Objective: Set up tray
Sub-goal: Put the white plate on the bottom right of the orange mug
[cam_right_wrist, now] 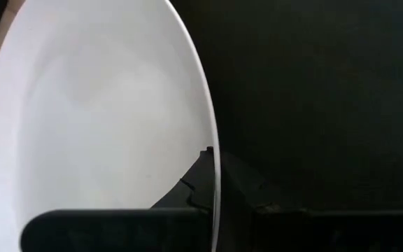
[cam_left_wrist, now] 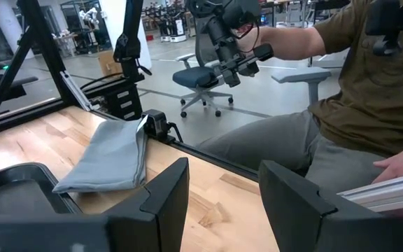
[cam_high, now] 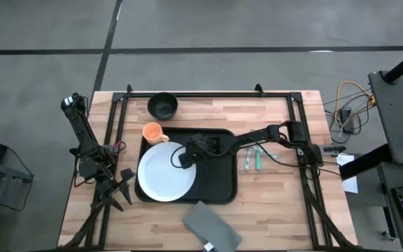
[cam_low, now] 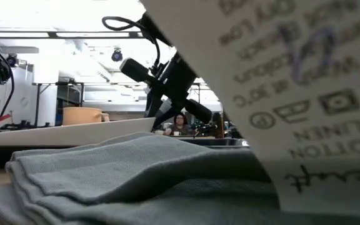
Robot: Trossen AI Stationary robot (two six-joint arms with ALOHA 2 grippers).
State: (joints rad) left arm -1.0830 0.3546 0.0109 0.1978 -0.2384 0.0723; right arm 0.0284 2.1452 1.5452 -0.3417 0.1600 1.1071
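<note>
The black tray (cam_high: 215,175) lies in the middle of the table. A white plate (cam_high: 165,171) is on its left part, with the plate's left edge reaching over the tray's left rim. My right gripper (cam_high: 182,155) reaches in from the table's right and is shut on the plate's right rim. In the low view the plate (cam_low: 74,130) slopes, higher at the gripper's side. My left gripper (cam_high: 121,185) waits open near the table's left front, holding nothing; in its wrist view the fingers (cam_left_wrist: 166,192) stand partly open. My right gripper pinches the plate's right rim (cam_right_wrist: 214,175) between its two fingers, one finger (cam_right_wrist: 191,187) on the plate's upper face and the other (cam_right_wrist: 254,192) outside the rim. The fingers slant down from the table's right side. The plate's left part rests on the tray.
An orange mug (cam_high: 152,131) stands in the tray's far left corner, and a black bowl beyond the tray. Cutlery (cam_high: 252,158) lies right of the tray. A folded grey napkin (cam_high: 212,227) lies at the near edge. A person (cam_left_wrist: 341,105) sits beyond that edge.
</note>
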